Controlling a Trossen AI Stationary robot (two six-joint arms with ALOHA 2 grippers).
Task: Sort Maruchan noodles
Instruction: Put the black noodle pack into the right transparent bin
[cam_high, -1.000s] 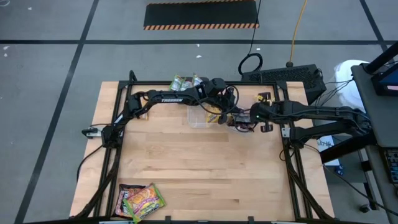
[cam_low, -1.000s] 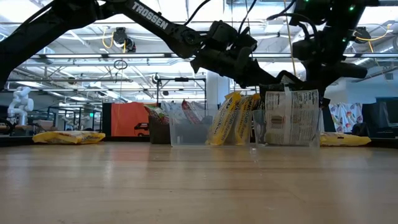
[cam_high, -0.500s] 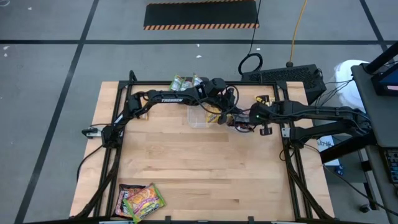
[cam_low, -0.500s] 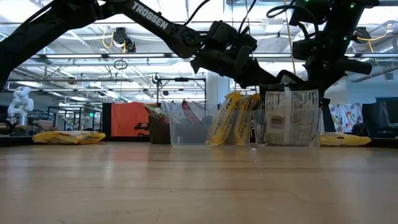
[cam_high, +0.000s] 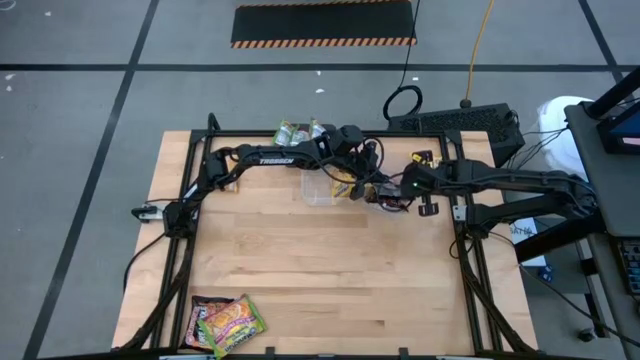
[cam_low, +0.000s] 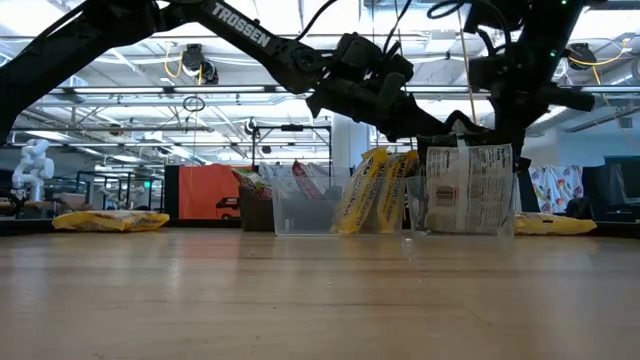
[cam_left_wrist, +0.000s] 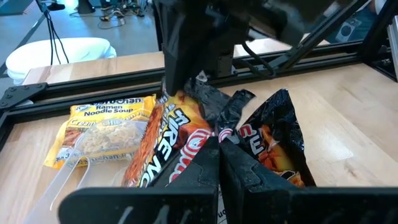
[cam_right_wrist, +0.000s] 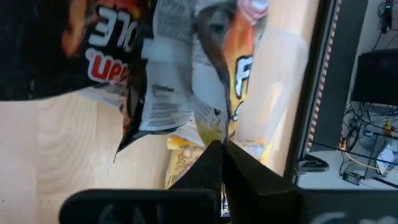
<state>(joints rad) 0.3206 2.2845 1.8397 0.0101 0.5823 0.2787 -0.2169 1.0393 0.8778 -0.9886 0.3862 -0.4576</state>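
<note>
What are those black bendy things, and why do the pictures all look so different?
They are two robot arms sorting noodle packets on a wooden table. One picture looks down from above, one looks level across the table, and two come from tiny cameras on the arms' wrists. The left gripper is shut on a dark packet, and the right gripper is shut on the edge of a packet too. Beside them lies a yellow packet. More packets wait at the table's front edge.
</note>
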